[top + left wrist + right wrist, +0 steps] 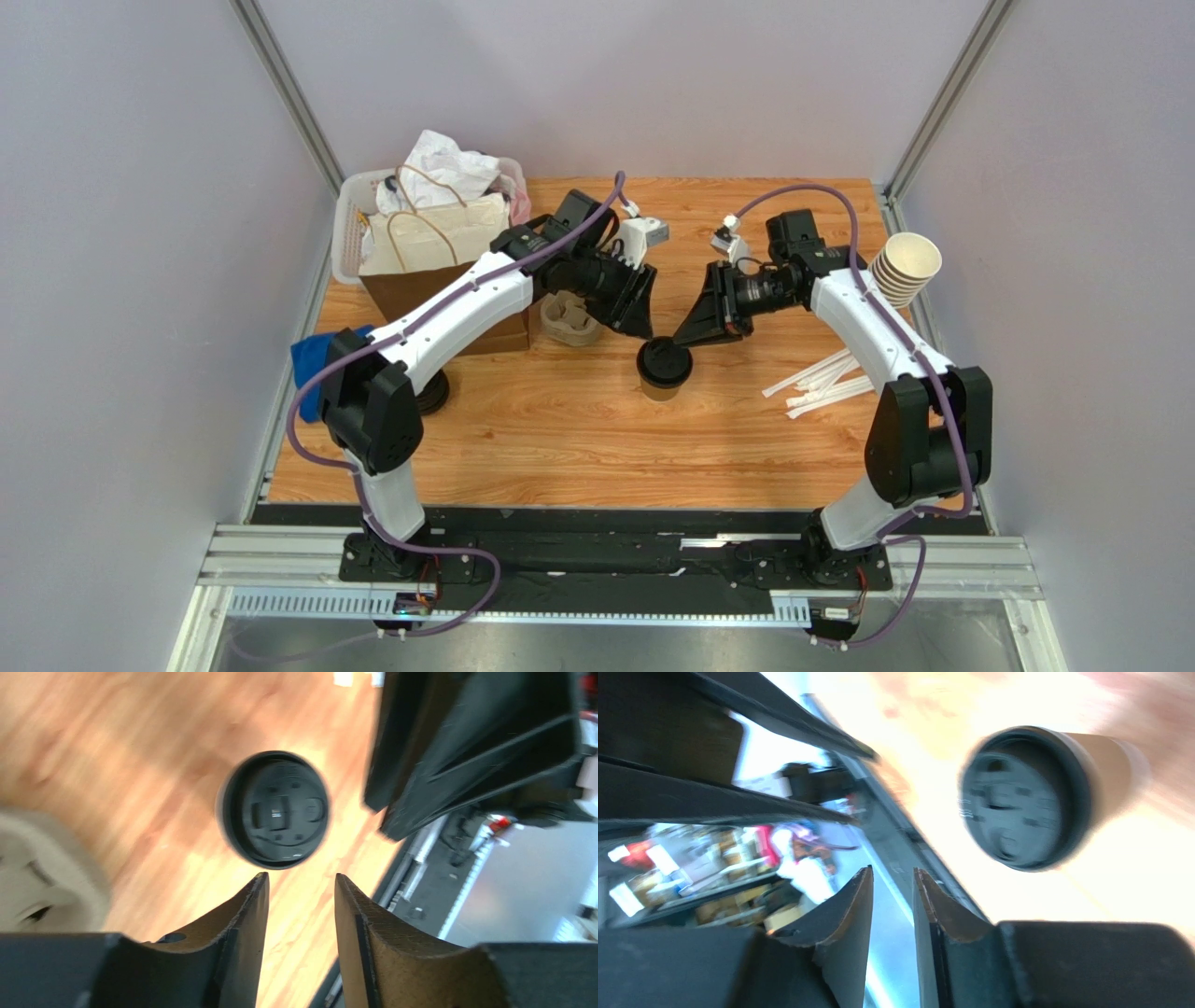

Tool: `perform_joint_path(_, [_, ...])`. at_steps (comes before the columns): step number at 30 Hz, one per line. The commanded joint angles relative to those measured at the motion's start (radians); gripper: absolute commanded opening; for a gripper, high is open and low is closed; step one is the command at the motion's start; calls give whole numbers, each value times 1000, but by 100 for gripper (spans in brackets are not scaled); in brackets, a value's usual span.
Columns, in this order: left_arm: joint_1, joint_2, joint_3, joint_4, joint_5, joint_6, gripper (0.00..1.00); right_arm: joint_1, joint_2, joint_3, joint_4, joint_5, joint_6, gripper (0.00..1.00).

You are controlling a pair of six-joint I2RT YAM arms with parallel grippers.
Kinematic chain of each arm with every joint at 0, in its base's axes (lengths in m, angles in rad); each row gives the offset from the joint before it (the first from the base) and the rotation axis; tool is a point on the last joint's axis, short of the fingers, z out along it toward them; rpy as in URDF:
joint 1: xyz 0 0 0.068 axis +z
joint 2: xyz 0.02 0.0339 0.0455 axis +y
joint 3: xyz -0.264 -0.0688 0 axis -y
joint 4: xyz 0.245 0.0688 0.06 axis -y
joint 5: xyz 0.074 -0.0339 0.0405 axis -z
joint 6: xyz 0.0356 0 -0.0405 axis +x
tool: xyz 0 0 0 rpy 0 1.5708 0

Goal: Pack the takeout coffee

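The takeout coffee [664, 367], a tan paper cup with a black lid, stands upright on the wooden table between the two arms. My left gripper [638, 326] hovers just above and left of it, and my right gripper [697, 333] just above and right. In the left wrist view the lid [275, 809] lies beyond the fingertips, and the left gripper [300, 878] is open with only table showing in the gap. In the right wrist view the cup [1025, 798] sits off to the right of the right gripper [892, 871], which is narrowly open and holds nothing.
A pulp cup carrier [571, 319] sits left of the cup, next to a brown paper bag [435, 273]. A white basket [351, 210] stands behind the bag. Stacked lidless cups [905, 266] and paper-wrapped straws [821, 381] lie on the right. A blue cloth [312, 357] is at the left edge.
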Motion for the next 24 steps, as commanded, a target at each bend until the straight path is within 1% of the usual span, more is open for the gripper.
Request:
perform_joint_path(1, [-16,2,14,-28,-150,3,50,2,-19,3,-55,253,-55,32])
perform_joint_path(2, [-22,4,14,-24,-156,4,55,5,-19,3,-54,262,-55,31])
perform_joint_path(3, [-26,12,12,-19,-162,3,55,6,-17,2,-46,269,-54,31])
perform_joint_path(4, [-30,13,11,-13,-138,4,54,6,-13,2,-45,269,-54,31])
perform_joint_path(5, [-30,15,11,1,-97,11,46,9,-10,6,-45,260,-54,30])
perform_joint_path(7, [-32,19,-1,10,10,28,39,9,2,9,-43,214,-49,28])
perform_joint_path(8, [-32,12,-17,50,47,21,29,9,6,8,-45,201,-45,28])
perform_joint_path(10, [-35,13,-41,94,107,-2,22,11,12,0,-28,168,-39,25])
perform_joint_path(11, [-39,30,-41,101,121,-11,16,12,15,-8,-19,161,-25,24])
perform_joint_path(12, [-39,42,-35,104,139,-20,13,12,19,-11,-5,152,-19,21])
perform_joint_path(14, [-44,70,-20,108,124,-52,9,17,42,-8,3,137,-11,20])
perform_joint_path(15, [-46,76,-15,113,108,-55,9,20,47,-3,8,140,-9,20])
perform_joint_path(16, [-50,79,-9,113,62,-57,8,23,53,0,11,150,-8,20])
perform_joint_path(18, [-59,84,-6,114,28,-51,8,32,56,2,23,166,-6,19])
perform_joint_path(24, [-58,130,-21,118,34,-54,7,41,110,-1,35,174,-11,18])
